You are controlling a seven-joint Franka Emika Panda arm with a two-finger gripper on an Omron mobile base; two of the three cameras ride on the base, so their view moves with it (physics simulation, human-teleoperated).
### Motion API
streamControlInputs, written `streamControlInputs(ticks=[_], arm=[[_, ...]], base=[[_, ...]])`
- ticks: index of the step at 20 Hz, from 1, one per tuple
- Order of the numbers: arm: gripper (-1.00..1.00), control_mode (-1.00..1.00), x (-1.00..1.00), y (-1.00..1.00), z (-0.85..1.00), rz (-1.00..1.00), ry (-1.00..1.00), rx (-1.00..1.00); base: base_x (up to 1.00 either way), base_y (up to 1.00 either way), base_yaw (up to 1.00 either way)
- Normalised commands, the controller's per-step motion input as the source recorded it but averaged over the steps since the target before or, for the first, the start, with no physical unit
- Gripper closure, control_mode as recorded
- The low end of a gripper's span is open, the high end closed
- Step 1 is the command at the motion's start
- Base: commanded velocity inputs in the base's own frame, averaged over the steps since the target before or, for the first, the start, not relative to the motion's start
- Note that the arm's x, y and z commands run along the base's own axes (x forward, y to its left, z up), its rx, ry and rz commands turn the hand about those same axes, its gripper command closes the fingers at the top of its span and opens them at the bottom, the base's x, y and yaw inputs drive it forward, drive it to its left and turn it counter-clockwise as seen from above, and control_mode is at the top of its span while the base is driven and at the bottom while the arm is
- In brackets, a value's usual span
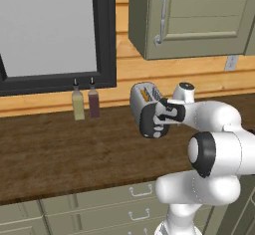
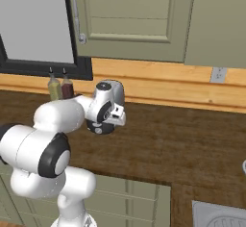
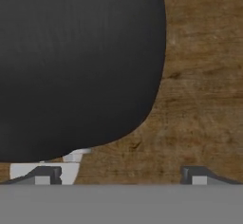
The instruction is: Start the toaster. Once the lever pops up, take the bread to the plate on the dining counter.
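Item 1, gripper (image 3: 121, 175): in the hand view we see its two dark finger tips (image 3: 43, 174) set wide apart, with nothing between them. We record the jaws as fully spread and holding nothing. One tip sits close under the glossy black end panel; we cannot tell whether it touches.

Item 2, toaster (image 1: 145, 99): small, rounded, silver-grey, standing on the dark wood worktop (image 1: 64, 149). In the left base view the hand is pressed up against its near black end, covering only the upper right part of that panel. In the hand view the black panel bulks large at upper left, with a small pale piece at its lower edge, just above the finger tip; we cannot say whether that is the lever.

Item 3, bread (image 1: 145, 94): a golden-edged slice seen in a top slot of the toaster.

Item 4, two bottles, near the back wall, left of the toaster: one pale yellow (image 1: 78, 103), one dark red (image 1: 93, 101), side by side. Their labels are too small for us to read.

Item 5, wall outlet (image 1: 230, 62): pale plate on the wood-panelled wall, no legible marking.

Item 6, cabinet (image 1: 199, 15): grey-green, overhead. We find no readable writing anywhere.
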Motion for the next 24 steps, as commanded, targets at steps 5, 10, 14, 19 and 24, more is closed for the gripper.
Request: streamControlInputs(ticks=[5, 10, 14, 19, 24], arm=[[-1.00, -1.00, 0.00, 0.00, -0.31, 0.00, 0.00, 0.00], [-1.00, -1.00, 0.00, 0.00, 0.00, 0.00, 0.00, 0.00], [-1.00, -1.00, -0.02, 0.00, 0.04, 0.00, -0.02, 0.00], [-1.00, -1.00, -0.08, 0.00, 0.50, 0.00, -0.12, 0.00], [-1.00, -1.00, -0.26, 0.05, 0.65, 0.00, -0.17, 0.00]], base=[[0.00, 0.00, 0.00], [0.00, 0.00, 0.00], [0.00, 0.00, 0.00], [0.00, 0.00, 0.00], [0.00, 0.00, 0.00]])
